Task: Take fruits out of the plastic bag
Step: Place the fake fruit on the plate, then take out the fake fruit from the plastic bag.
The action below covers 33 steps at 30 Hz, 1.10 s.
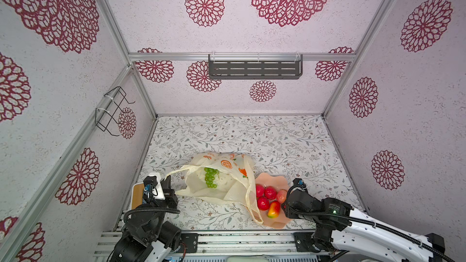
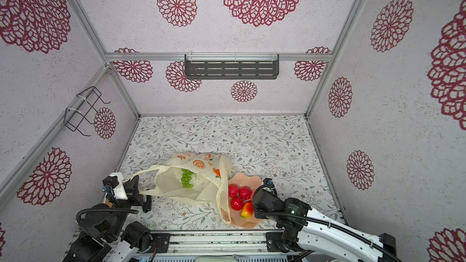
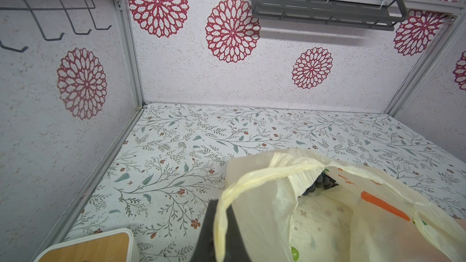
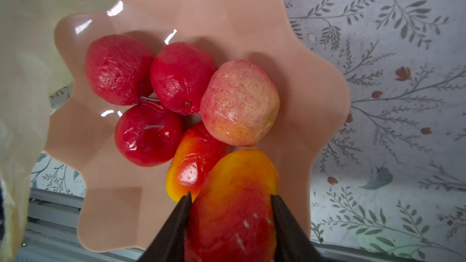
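The right gripper (image 4: 230,195), clamped across a glossy red-yellow toy mango (image 4: 233,212), hangs above the four-o'clock side of the wavy pink plastic bowl (image 1: 271,178).

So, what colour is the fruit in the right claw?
Red fading to yellow-orange: the mango, clearest in the right wrist view.

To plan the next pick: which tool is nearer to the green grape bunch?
Left. The left tool grips the plastic bag beside the green grape bunch; the right tool holds a mango over the pink bowl, farther away.
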Available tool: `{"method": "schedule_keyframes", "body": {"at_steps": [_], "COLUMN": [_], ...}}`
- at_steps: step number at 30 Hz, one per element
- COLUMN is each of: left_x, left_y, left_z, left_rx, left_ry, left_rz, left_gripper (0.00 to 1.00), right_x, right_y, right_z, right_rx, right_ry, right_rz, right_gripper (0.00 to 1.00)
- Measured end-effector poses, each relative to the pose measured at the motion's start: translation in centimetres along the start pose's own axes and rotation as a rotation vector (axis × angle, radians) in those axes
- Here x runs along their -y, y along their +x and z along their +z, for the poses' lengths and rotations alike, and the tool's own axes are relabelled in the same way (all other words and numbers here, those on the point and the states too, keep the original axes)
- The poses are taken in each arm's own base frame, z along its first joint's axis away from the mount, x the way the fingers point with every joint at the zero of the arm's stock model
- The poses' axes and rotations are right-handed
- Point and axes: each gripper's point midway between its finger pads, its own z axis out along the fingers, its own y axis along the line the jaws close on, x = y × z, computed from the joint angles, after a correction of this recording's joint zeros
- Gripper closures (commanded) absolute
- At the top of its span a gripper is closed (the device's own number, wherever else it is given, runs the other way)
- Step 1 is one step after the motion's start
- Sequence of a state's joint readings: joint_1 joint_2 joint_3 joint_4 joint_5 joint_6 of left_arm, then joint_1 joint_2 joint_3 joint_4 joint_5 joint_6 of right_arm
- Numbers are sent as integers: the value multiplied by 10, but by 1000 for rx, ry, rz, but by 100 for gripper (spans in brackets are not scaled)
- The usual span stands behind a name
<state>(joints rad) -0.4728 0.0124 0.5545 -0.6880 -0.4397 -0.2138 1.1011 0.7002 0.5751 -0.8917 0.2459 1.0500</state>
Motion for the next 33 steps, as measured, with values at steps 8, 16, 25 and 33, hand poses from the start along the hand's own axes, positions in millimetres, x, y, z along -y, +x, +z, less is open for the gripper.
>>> {"method": "schedule_keyframes", "body": {"at_steps": [8,16,25,33], "left_x": [0,0,0,0], "left_y": [1,1,1,1], "left_z": [0,0,0,0], "left_rx": [-5,-6,-6,-6], "left_ry": [-1,0,0,0], "left_rz": [3,3,3,3], "left_gripper": [100,100,100,100], "right_x": [0,-4,-17,-61], "right_y": [4,4,-9,-41], "right_z": [2,0,-9,-23], "right_rx": [-15,-6,39,126], "right_ry": [-12,-56,-96,-186], "right_rz": [17,36,16,-115], "right_gripper": [35,34,40,50]}}
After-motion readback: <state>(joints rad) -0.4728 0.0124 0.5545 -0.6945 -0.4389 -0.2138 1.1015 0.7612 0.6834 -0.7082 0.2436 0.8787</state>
